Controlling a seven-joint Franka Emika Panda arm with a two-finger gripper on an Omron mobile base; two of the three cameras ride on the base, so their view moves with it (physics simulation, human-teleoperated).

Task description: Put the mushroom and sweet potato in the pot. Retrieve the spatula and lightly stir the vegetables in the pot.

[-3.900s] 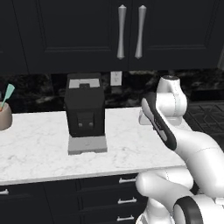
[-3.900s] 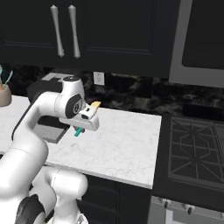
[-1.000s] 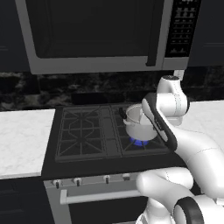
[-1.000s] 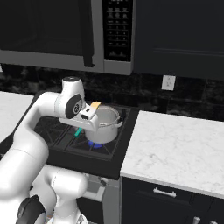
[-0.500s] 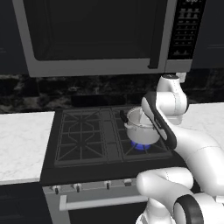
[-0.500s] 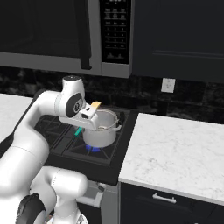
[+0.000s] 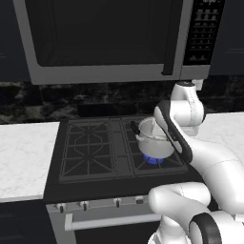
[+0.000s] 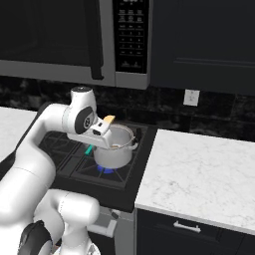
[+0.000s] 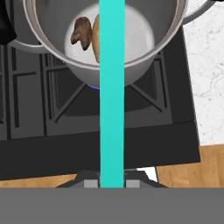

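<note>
My gripper (image 8: 99, 132) is shut on the spatula, just left of the pot (image 8: 118, 145) and level with its rim. The yellow blade (image 8: 108, 119) sticks up above the hand and the teal handle (image 8: 88, 149) points down. In the hand view the teal handle (image 9: 112, 96) runs straight up from my gripper (image 9: 111, 183) across the pot (image 9: 151, 54). Inside lie the dark-brown mushroom (image 9: 81, 34) and the orange-brown sweet potato (image 9: 95, 43), which is half behind the handle. From the left base view my arm covers part of the pot (image 7: 151, 138).
The pot stands on the front right burner of a black stove (image 7: 90, 152) over a blue flame (image 7: 153, 160). A microwave (image 7: 105, 38) hangs above. White marble counters lie to the left (image 7: 24, 157) and right (image 8: 199, 169) of the stove.
The base has driven from a counter with a coffee machine to the stove, and over the last second the scene has shifted only slightly. The spatula stays in my shut gripper.
</note>
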